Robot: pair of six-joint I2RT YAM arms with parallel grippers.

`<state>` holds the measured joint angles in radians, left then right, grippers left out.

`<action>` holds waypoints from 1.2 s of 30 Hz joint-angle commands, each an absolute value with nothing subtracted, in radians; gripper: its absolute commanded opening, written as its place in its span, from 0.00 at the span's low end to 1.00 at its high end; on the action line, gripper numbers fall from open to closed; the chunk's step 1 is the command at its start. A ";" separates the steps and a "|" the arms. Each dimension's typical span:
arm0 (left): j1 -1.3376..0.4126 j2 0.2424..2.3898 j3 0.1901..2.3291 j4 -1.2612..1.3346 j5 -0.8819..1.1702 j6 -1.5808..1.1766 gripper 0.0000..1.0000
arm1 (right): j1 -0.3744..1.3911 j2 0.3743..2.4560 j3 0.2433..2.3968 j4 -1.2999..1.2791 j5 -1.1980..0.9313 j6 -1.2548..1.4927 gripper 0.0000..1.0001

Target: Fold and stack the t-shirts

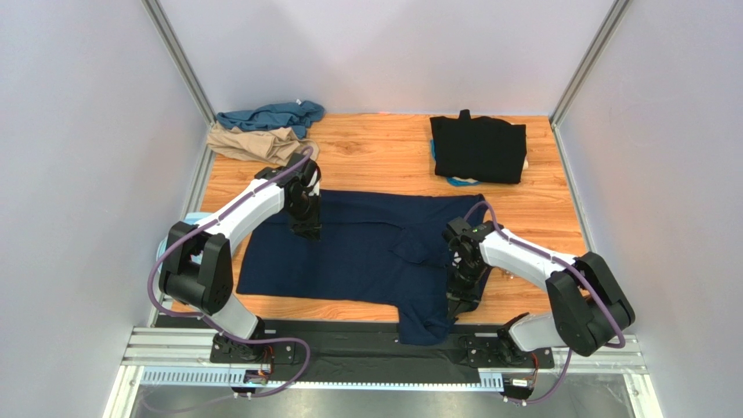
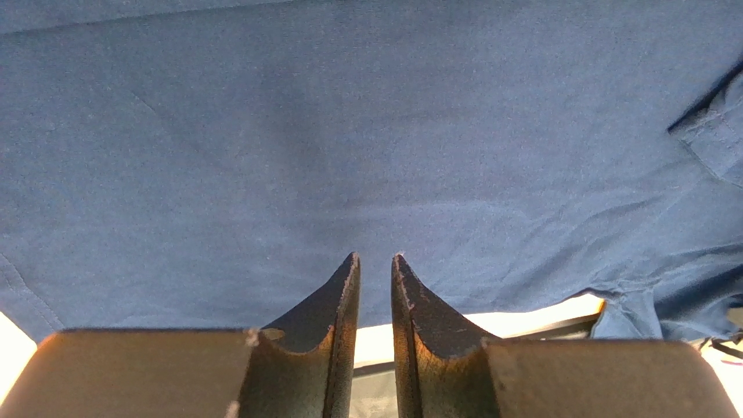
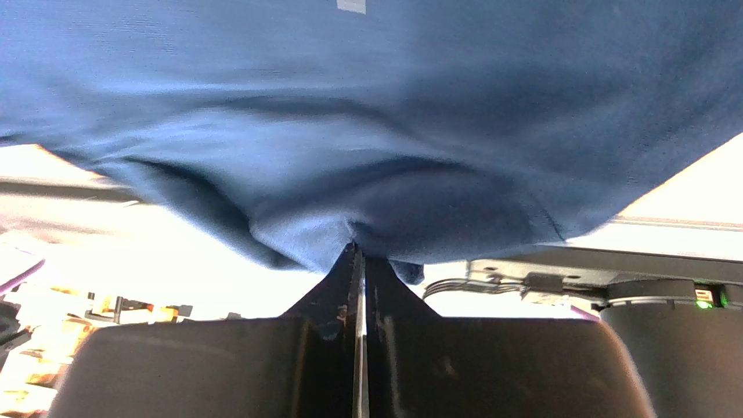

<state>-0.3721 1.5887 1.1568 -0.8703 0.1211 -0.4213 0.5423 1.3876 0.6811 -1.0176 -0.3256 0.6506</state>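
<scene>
A dark navy t-shirt (image 1: 357, 252) lies spread across the middle of the wooden table, one part hanging over the near edge. My right gripper (image 1: 462, 294) is shut on a fold of that navy cloth (image 3: 331, 157), which bunches at the fingertips (image 3: 359, 251) and rises off the table. Over the shirt's left half stands my left gripper (image 1: 305, 222). It is open by a narrow gap (image 2: 375, 258), its tips point at the navy cloth (image 2: 349, 131), and nothing sits between the jaws. A folded black t-shirt (image 1: 478, 148) lies at the back right.
A crumpled teal blue t-shirt (image 1: 272, 114) and a tan t-shirt (image 1: 257, 144) lie heaped in the back left corner. A teal edge (image 1: 460, 180) peeks from under the black shirt. Grey walls close in both sides, and a metal rail (image 1: 384, 355) runs along the near edge.
</scene>
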 commanded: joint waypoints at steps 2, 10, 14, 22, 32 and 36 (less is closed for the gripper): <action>-0.377 1.585 1.198 -0.877 0.107 -0.411 0.26 | 0.548 1.402 0.843 -1.083 -0.296 0.614 0.00; -0.377 1.559 1.193 -0.890 0.077 -0.400 0.26 | 0.546 1.520 1.021 -1.118 -0.284 0.563 0.00; -0.377 1.546 1.172 -0.894 0.058 -0.399 0.26 | 0.538 1.574 1.083 -1.135 -0.273 0.540 0.00; -0.312 1.511 1.072 -0.926 -0.074 -0.442 0.32 | 0.443 1.638 1.213 -1.167 -0.268 0.479 0.00; -0.046 1.564 1.022 -1.011 -0.152 -0.454 0.33 | 0.387 1.618 1.193 -1.149 -0.314 0.462 0.00; 0.035 1.572 0.971 -0.996 -0.103 -0.454 0.38 | 0.373 1.624 1.203 -1.121 -0.347 0.463 0.00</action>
<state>-0.0242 1.5642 1.0008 -0.9741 -0.1135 -0.4450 0.3859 1.6363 1.1915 -1.1511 -0.3031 0.4767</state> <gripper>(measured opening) 0.381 0.007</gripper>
